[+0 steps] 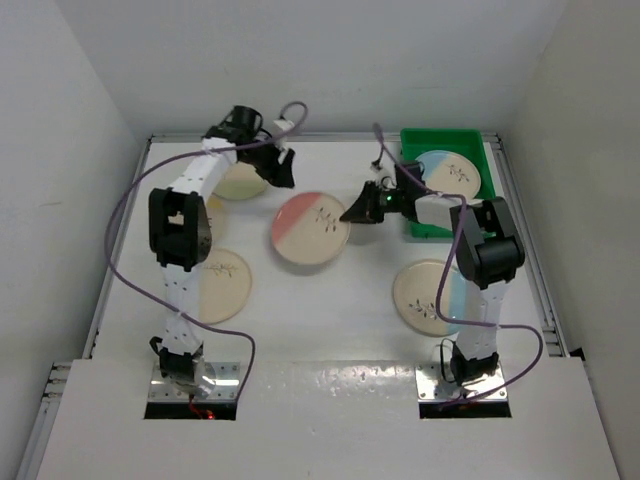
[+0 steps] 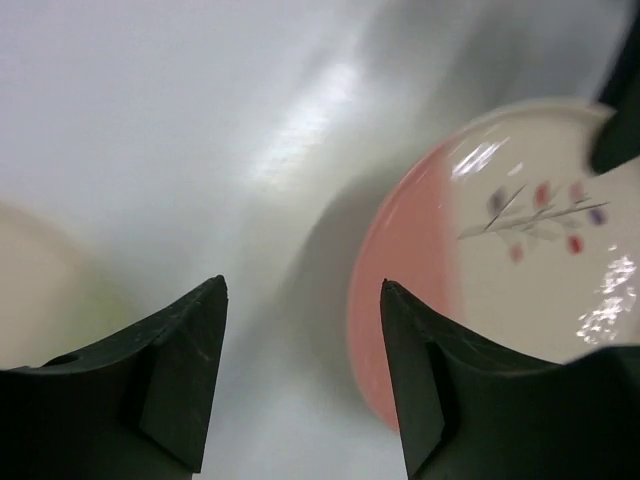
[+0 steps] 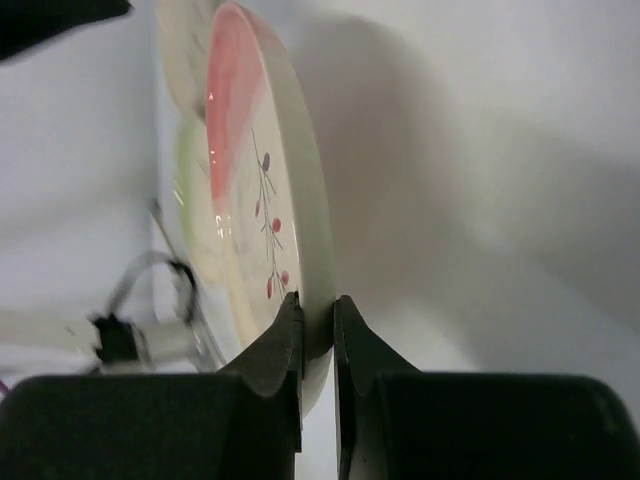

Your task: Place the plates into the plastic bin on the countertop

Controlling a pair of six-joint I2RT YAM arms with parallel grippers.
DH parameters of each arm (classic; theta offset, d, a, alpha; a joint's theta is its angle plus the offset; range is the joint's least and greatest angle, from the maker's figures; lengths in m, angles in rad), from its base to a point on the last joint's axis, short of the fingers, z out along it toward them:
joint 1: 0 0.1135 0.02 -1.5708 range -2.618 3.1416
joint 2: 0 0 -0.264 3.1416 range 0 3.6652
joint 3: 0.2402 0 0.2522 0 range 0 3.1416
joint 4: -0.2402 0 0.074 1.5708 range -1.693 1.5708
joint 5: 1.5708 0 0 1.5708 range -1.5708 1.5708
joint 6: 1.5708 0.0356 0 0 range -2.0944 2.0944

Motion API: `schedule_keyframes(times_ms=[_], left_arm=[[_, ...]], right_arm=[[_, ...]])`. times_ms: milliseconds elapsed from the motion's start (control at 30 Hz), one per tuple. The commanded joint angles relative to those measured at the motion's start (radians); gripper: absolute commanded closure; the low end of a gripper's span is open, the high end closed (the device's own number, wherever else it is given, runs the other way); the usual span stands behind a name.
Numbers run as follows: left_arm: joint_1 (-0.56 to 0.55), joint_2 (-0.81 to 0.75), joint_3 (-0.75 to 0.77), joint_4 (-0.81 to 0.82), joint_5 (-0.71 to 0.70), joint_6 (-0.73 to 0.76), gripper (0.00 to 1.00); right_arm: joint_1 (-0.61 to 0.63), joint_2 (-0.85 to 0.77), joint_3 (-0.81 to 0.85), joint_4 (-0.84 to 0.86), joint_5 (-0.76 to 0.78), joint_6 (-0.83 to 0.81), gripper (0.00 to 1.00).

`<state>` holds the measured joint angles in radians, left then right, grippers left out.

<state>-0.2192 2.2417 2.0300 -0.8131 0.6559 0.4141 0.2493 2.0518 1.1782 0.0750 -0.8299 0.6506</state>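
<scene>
Your left gripper (image 1: 280,166) hangs at eleven o'clock from the pink plate (image 1: 310,228), fingers spread and empty, probably to stay clear. Your right gripper (image 1: 356,208) pinches that plate's rim at three o'clock, since the edge is the only purchase a plate offers. The plastic bin (image 1: 440,134) sits at two o'clock and holds a blue-segment plate (image 1: 447,173).

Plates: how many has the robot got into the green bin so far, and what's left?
One plate shows in the green bin. The right hand is pinching the rim of the pink plate. The left hand is open and empty. At least four more plates wait on the countertop.
</scene>
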Motion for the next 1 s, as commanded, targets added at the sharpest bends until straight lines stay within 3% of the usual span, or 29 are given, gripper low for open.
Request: schedule_keyframes(times_ms=[0,167,233,300,500,833,967], left_arm=[[0.128,-0.097,0.038,0.182,-0.06,-0.283,0.35],[0.208,-0.106,-0.013,0.25,-0.373,-0.428,0.35],[0.247,-0.106,-0.025,0.25,-0.462,-0.463,0.34],[0.282,-0.097,-0.034,0.25,-0.463,-0.463,0.34],[0.311,-0.097,-0.062,0.25,-0.453,-0.445,0.34],[0.311,-0.064,-0.071,0.25,-0.434,-0.413,0.34],[0.33,-0.044,-0.062,0.25,-0.434,-0.403,0.34]], right_arm=[[-0.132,-0.139,0.018,0.457,0.0,0.381,1.0],[-0.235,-0.2,-0.021,0.6,0.168,0.543,1.0],[-0.301,-0.244,-0.107,0.614,0.348,0.554,1.0],[-0.344,-0.289,-0.159,0.67,0.524,0.612,1.0],[-0.461,-0.311,-0.318,0.772,0.77,0.744,1.0],[-0.509,-0.28,-0.351,0.763,0.914,0.698,1.0],[-0.509,-0.257,-0.302,0.589,0.891,0.635,1.0]])
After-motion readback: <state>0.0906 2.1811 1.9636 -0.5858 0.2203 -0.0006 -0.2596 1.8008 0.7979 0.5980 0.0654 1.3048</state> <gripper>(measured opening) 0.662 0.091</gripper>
